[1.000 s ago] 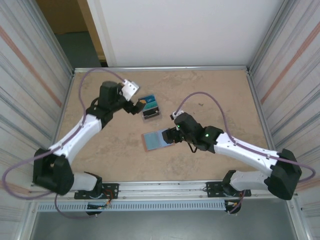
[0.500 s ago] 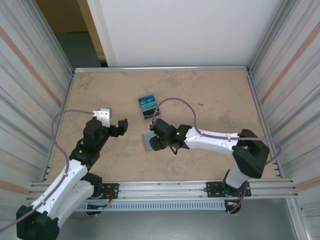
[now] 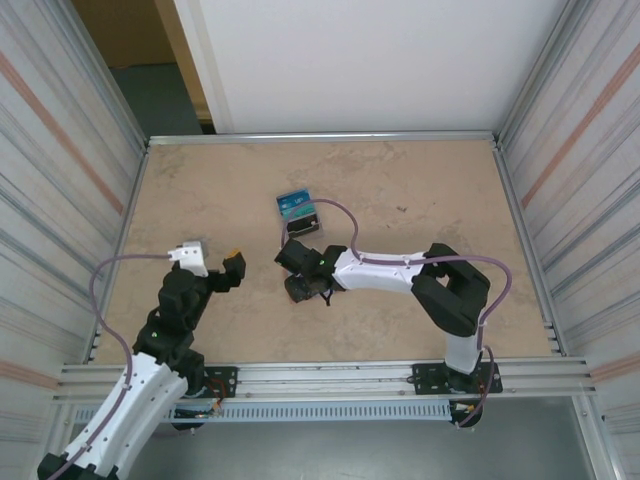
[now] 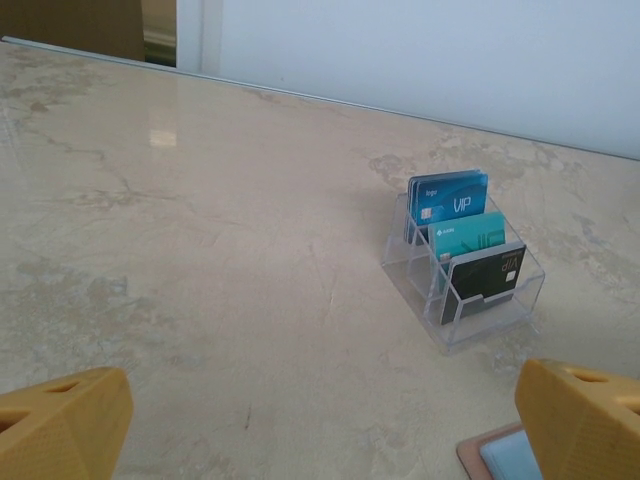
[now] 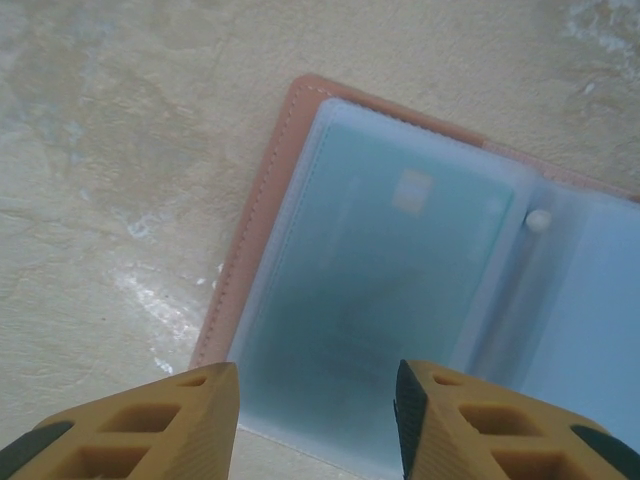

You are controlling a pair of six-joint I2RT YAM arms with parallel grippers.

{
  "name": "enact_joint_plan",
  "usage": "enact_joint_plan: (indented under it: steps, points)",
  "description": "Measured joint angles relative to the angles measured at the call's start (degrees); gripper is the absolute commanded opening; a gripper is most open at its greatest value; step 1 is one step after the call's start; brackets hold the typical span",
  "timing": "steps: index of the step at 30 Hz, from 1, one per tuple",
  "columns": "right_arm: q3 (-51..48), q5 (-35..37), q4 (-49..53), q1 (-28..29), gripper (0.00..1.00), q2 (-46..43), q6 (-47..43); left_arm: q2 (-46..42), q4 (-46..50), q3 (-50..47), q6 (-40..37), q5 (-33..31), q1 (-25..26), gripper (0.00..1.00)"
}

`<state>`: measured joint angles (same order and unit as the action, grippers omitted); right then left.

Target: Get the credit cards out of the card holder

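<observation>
The card holder (image 5: 255, 220) lies open and flat on the mottled beige stone-look table (image 3: 430, 200), near the middle towards the front edge. It has a salmon-pink stitched border with a rounded corner, and a cloudy, translucent plastic sleeve inside. A pale teal credit card (image 5: 370, 290) sits within that sleeve, its chip a faint lighter square. A small pale stud (image 5: 539, 221) stands by the fold.

The right gripper (image 5: 315, 415) hangs directly over the sleeve's near edge. Its ribbed yellow-orange fingers (image 5: 130, 420) are parted by a moderate gap and nothing is between them (whether they touch the plastic I cannot tell).

The left gripper (image 4: 320, 420) is off to the left of the holder, well above the table. Its blocky yellow jaws are spread wide and empty.

Beyond the holder stands a clear stepped acrylic stand (image 4: 500, 315). A glossy blue card (image 4: 450, 205) is upright in the back slot, a teal card (image 4: 468, 240) in the middle and a dark card (image 4: 485, 280) in front.
</observation>
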<state>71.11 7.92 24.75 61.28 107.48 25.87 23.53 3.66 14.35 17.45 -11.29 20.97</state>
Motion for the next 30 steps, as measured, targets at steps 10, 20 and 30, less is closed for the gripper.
enact_joint_plan:
  steps: [10, 20, 30]
  points:
    - [0.39, -0.02, 0.61, 0.00, 0.54, 1.73, 0.00, 0.20, -0.09, -1.51, 0.00, -0.35, 0.00, 0.99]
    - [0.35, -1.84, -0.52, -0.66, 0.57, 1.75, 0.11, 3.19, -0.09, -1.51, 0.02, -0.13, 0.00, 0.99]
    - [0.07, -3.04, -1.40, -1.64, 0.56, 2.45, 0.31, 6.58, -0.11, -1.36, 0.04, 1.62, 0.00, 0.99]
